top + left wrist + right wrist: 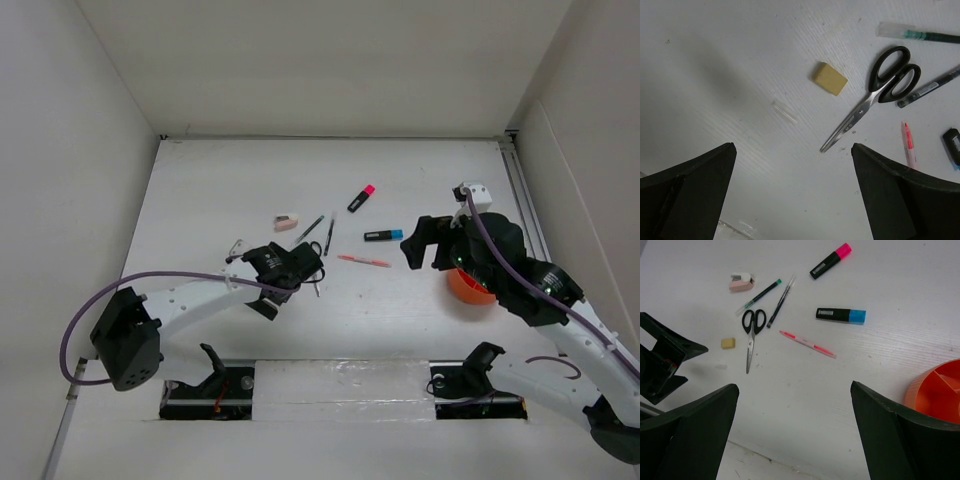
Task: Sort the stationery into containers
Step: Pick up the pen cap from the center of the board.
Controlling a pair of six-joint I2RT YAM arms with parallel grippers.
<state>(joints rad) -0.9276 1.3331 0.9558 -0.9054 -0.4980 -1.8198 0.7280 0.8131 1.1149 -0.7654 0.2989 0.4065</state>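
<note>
L gripper (pixel 792 162), R gripper (pixel 793 392): jaws wide apart, empty; scissors (pixel 860 112) nr yellow eraser (pixel 830 78); orange tub (pixel 932 390) by R.

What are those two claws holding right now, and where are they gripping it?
Nothing. The left gripper and the right gripper are both open and empty.

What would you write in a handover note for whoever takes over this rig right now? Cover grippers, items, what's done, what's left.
Left gripper: open, empty, near the yellow eraser and scissors.
Right gripper: open, empty, near the orange tub.
Also loose on the table: pink-white eraser, green-tipped pen, dark pen, pink pen, pink-capped marker, blue-capped marker.
Done: nothing; the tub's visible part is empty.
Left: every item into the tub.
</note>
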